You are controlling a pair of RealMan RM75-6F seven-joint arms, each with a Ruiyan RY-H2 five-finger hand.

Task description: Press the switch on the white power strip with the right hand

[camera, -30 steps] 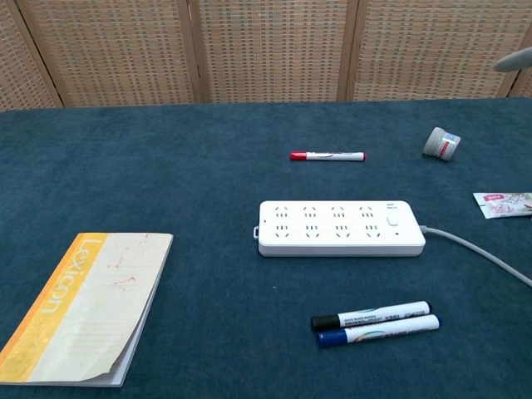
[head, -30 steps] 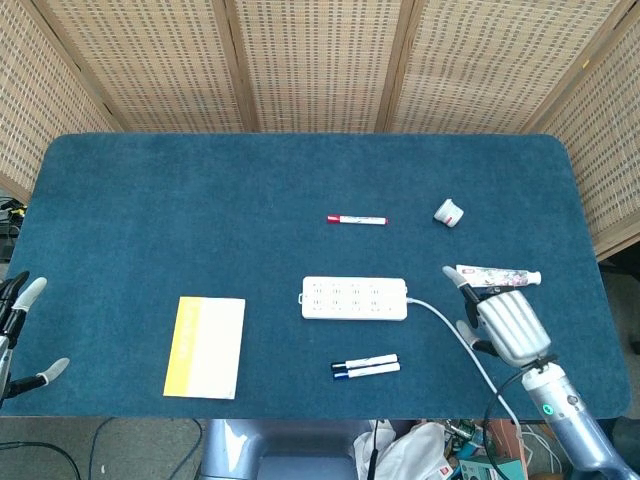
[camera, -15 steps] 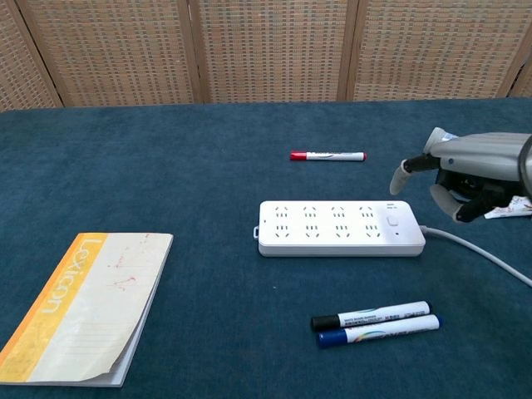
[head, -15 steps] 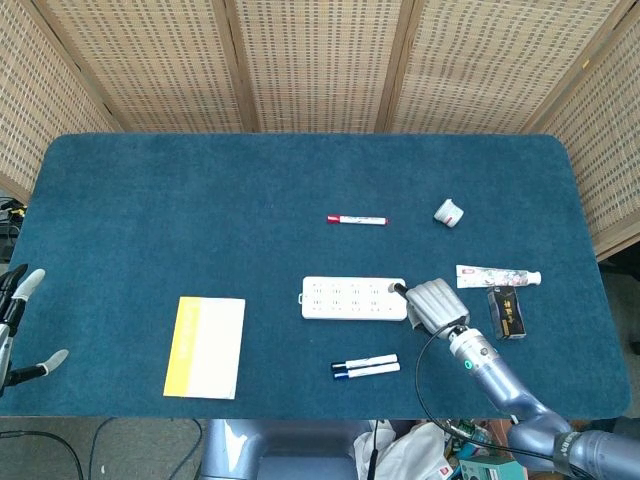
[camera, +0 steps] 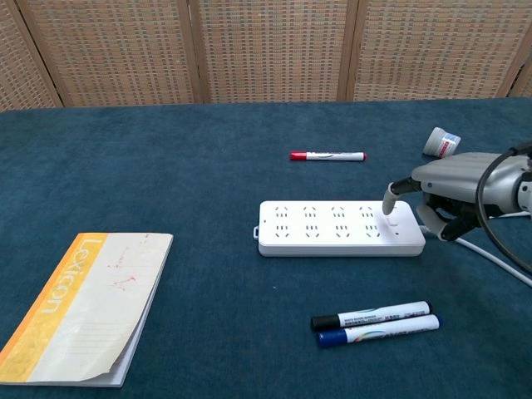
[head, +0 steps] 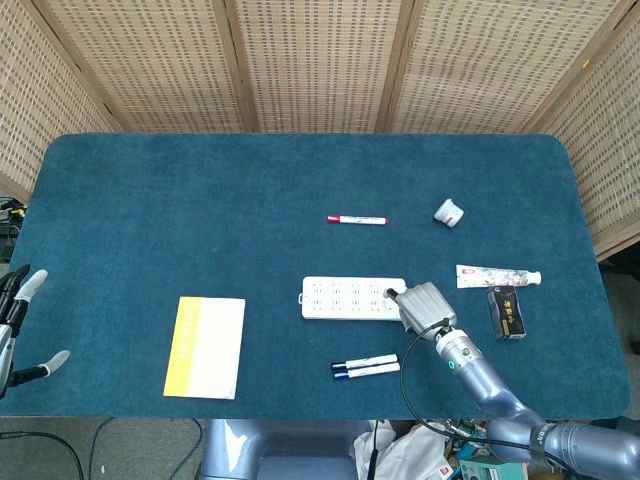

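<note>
The power strip (camera: 339,228) lies near the middle of the tabletop (head: 200,200), long side running nine to three. The right robot hand (camera: 453,187) sits at its three o'clock end, one fingertip (camera: 388,204) just above the switch (camera: 392,220). A marker (camera: 327,155) lies at twelve o'clock from the strip, well apart. Two more markers (camera: 374,323) lie side by side, touching, at five o'clock. A notebook (camera: 79,307) lies at eight o'clock, far off. A small jar (head: 449,212) rests at two o'clock; a tube (head: 498,275) and a small box (head: 507,312) lie at three o'clock beyond the hand. The left robot hand (head: 20,325) hangs off the tabletop's nine o'clock edge.
</note>
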